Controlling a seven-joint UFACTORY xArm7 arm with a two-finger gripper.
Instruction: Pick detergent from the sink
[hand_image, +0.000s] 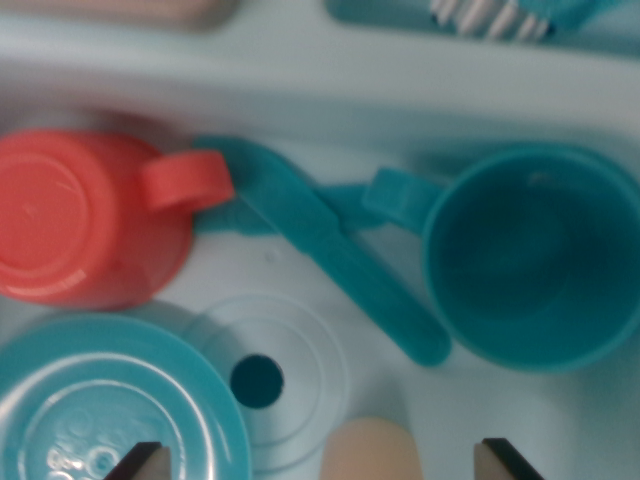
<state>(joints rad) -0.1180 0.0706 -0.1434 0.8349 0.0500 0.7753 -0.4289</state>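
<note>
Two dark fingertips (140, 462) frame the bottom of the wrist view, and our gripper (320, 465) stands wide apart, holding nothing. Between them, just nearer than the drain hole (257, 380), rises a rounded peach-coloured top (370, 450); we take this to be the detergent bottle, though the blur leaves only its cap end showing. It sits in the sink (480, 420), close beside the drain.

On the drain's left lies a teal plate (100, 400). Beyond the drain a teal knife (330, 250) runs slantwise. Farther off to the left of the drain is an overturned red cup (80, 215), to its right an upright teal cup (530, 260), and past them the sink's far wall.

We judge the bottle a light, stiff toy plastic, smooth and likely slippery. We should close on its body below the rounded top, squarely across the sides, so it does not squirt out.
</note>
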